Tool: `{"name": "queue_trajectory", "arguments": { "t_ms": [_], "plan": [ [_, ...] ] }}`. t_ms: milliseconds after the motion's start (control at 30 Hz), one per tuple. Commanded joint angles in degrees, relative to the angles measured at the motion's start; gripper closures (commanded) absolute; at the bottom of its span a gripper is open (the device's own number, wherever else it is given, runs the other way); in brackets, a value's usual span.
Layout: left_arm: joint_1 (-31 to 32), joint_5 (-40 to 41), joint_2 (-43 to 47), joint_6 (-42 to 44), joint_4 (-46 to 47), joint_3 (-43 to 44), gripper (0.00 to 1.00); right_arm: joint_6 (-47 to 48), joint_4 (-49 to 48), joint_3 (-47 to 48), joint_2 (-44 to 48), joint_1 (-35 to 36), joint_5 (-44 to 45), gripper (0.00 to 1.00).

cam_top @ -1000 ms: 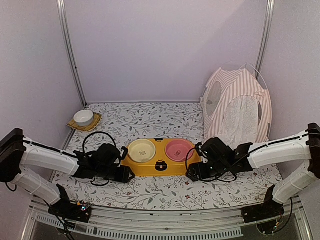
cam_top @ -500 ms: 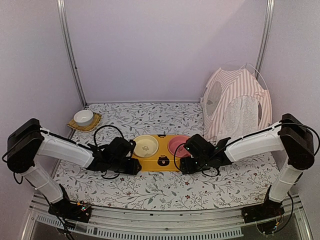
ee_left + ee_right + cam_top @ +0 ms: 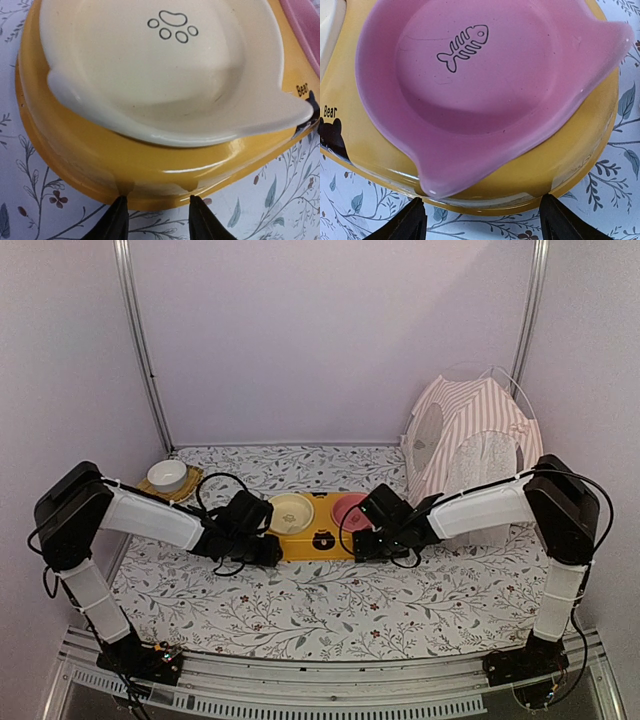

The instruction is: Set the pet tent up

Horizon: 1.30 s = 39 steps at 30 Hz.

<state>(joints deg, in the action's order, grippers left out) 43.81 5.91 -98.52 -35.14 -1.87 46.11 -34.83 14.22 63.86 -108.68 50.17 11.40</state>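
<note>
I look down from the top camera. The pet tent [image 3: 470, 445] is in the right part of the picture, a bit above the middle, right up by the wall. It is pink and white with stripes, and a thin white pole curves over its top. My right arm crosses in front of its bottom edge. Neither hand touches the tent.

Both hands are low in the middle of the picture, at the yellow food tray [image 3: 310, 538]. The tray sits on the flower cloth [image 3: 330, 600]. It holds a cream bowl [image 3: 290, 512] on the left and a pink bowl [image 3: 350, 510] on the right.

The left gripper [image 3: 157, 197] has its two fingers spread apart. The tips are right at the near edge of the tray, below the cream bowl with the paw print. Nothing is pinched between them.

The right gripper [image 3: 481, 199] has its fingers spread wide. The tips are just beside the tray edge, below the pink bowl with the fish bone. It holds nothing.

On the left of the top view, a small white bowl [image 3: 166, 475] sits on a woven mat [image 3: 190, 485].
</note>
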Motion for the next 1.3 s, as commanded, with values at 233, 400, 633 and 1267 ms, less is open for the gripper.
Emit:
{"name": "queue_trajectory", "arguments": {
  "t_ms": [233, 400, 633, 1267],
  "plan": [
    [-3.1, -3.3, -7.2, 3.6, -1.2, 9.3, 0.59, 1.6, -4.6, 3.5, -3.7, -5.0, -3.6, 0.20],
    [-3.4, -2.9, -9.3, 3.9, -1.8, 12.6, 0.59, 2.9, -4.1, 5.0, -5.0, -7.1, -4.1, 0.20],
    [-4.7, -3.5, -10.9, 3.9, -1.9, 15.2, 0.59, 4.1, -4.2, 8.0, -6.1, -8.0, -4.7, 0.20],
    [-5.7, -5.7, -12.6, 5.0, -2.1, 18.9, 0.59, 5.8, -3.6, 9.3, -6.6, -10.1, -5.5, 0.20]
  ]
}}
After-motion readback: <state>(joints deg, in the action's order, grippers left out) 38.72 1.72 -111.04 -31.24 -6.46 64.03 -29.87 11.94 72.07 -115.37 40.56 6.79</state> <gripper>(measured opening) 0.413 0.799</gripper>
